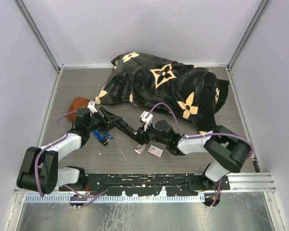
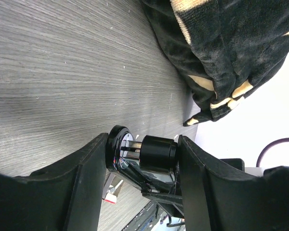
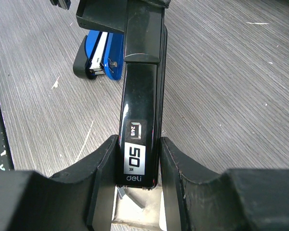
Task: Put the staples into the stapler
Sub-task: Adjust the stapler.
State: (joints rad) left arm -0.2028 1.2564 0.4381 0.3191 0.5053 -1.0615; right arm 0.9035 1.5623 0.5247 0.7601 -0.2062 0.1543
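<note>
**Both grippers on the stapler, staples on the worktop beside it**

I have the stapler (image 3: 140,72) at both ends. My right gripper (image 3: 139,142) is partly closed. Its 2 fingers press on the sides of the stapler's front end, right where the silver label reads "50" and "deli". My left gripper (image 2: 143,147) is about half closed around the other end. 1 finger sits against a round black cap and the other against a short black cylinder, and both look to be touching. From above, the stapler runs as a slanted bar between my 2 grippers, with its left end farther from my bases and its right end nearer.

The staples (image 1: 155,150), a small white box with a red-pink label, lie flat on the worktop (image 1: 82,82). They are just on the near side of my right gripper and apart from the stapler. Their greyish inner piece (image 3: 131,198) lies just left of the box, under the stapler's front tip and between my right fingers. I cannot tell whether the tip touches it.

A blue stapler (image 3: 98,53) lies on the worktop near my left gripper, just beside the black one on its near side. A black blanket (image 1: 168,84) with cream flower marks is heaped at the far side of the worktop. A brown thing (image 1: 77,103) sits beside my left wrist, too hidden to name.
</note>
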